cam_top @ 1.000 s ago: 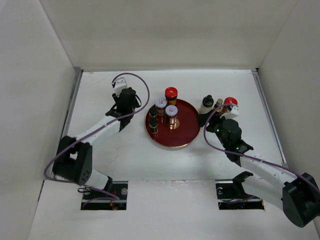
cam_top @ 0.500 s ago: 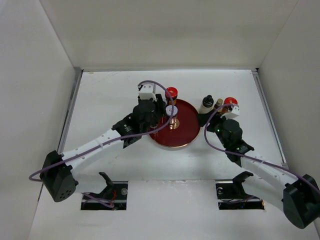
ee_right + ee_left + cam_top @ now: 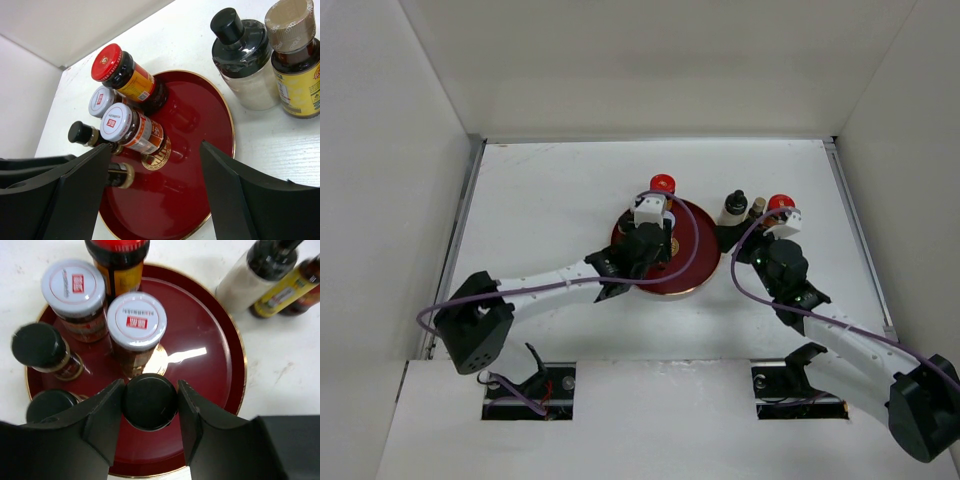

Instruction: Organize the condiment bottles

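Observation:
My left gripper (image 3: 150, 388) is shut on a small black-capped dark bottle (image 3: 150, 402) over the near part of the round dark-red tray (image 3: 210, 370). On the tray stand two white-lidded jars (image 3: 136, 320), a red-capped jar (image 3: 118, 260) and two more black-capped bottles (image 3: 39, 345). Off the tray to the right stand a white bottle with a black cap (image 3: 242, 60), a slim yellowish bottle (image 3: 297, 65) and a second red-capped jar (image 3: 779, 204). My right gripper (image 3: 155, 146) is open and empty, just right of the tray.
White walls close the table in at the back and on both sides. The left arm (image 3: 560, 277) lies across the table left of the tray (image 3: 695, 235). The right arm (image 3: 840, 335) lies along the right side.
My left gripper has swung right from the table left of the tray to over the tray's middle. The right arm has barely moved.

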Available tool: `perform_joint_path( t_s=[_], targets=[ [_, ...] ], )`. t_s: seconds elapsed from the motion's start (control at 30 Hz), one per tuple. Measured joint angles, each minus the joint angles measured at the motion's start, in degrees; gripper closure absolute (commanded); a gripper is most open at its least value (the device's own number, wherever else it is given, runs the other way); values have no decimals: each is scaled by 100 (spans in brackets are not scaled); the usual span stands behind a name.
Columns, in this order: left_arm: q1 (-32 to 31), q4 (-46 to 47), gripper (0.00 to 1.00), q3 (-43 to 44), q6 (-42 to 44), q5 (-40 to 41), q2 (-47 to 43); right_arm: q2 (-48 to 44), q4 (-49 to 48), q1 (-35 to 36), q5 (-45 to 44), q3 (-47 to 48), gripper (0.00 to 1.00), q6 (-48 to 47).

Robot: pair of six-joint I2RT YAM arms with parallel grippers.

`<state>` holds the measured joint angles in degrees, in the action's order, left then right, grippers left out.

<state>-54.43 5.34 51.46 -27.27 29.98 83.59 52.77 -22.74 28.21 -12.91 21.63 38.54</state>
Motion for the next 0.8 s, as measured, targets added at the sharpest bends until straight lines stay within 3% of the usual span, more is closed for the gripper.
perform_joint_path(
  t_s=[0.27, 0.53, 0.8],
  targets=[
    [-83, 343, 67, -400, -17, 129, 306, 0, 0, 0, 2, 0, 21, 0],
    [-114, 662, 32, -656, -33, 199, 306, 31, 0, 0, 0, 0, 18, -35],
    [-149, 732, 18, -763, 81, 197, -55, 101, 4, 0, -24, 4, 20, -131]
  ],
)
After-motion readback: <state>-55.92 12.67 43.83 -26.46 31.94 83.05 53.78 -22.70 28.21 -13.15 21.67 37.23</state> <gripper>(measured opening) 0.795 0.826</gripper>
